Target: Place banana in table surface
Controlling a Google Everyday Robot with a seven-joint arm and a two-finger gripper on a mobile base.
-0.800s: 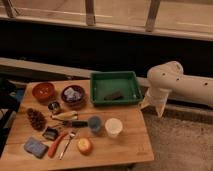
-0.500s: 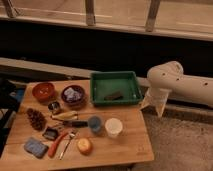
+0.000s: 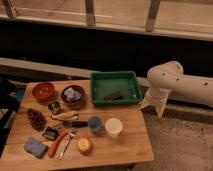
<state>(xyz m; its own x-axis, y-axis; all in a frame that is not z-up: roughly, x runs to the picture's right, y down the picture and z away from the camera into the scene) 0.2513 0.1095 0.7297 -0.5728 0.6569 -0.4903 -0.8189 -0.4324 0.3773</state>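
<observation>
Wooden table point(image 3: 125, 147) fills the lower left. The white arm point(image 3: 175, 82) comes in from 3 o'clock, bent downward. The green tray point(image 3: 114, 74) sits at the table's far edge. The hand point(image 3: 152, 104) points down at the tray's 3 o'clock, fingers apart, empty. The banana point(image 3: 64, 116) lies on the table at the tray's 8 o'clock.

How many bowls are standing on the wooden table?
2. An orange-brown bowl at the back left of the table, a dark bowl just beside it. None seems hidden. The gripper hangs open past its right edge.
</observation>
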